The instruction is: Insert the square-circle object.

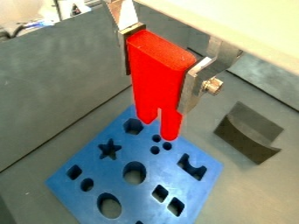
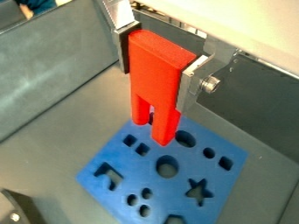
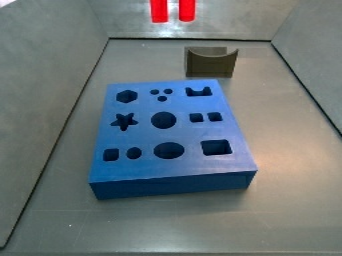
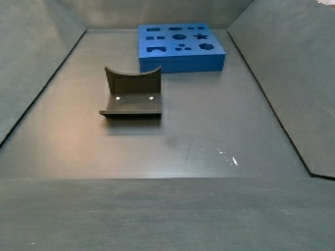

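Note:
The square-circle object (image 1: 153,92) is a bright red block with two prongs pointing down. My gripper (image 1: 160,70) is shut on its upper body, one silver finger on each side, in both wrist views (image 2: 159,68). The block (image 2: 156,96) hangs above the blue board (image 1: 117,179), its prongs over the board's far part near the small holes and clear of the surface. In a side view only the two red prong tips (image 3: 171,10) show at the upper edge, above and behind the board (image 3: 167,135). The gripper itself is out of both side views.
A dark grey notched block (image 3: 210,62) stands on the floor beyond the board; it also shows in the wrist view (image 1: 247,131) and the side view (image 4: 131,96). Grey sloping walls (image 3: 60,90) enclose the floor. The board (image 4: 181,46) lies at the near end.

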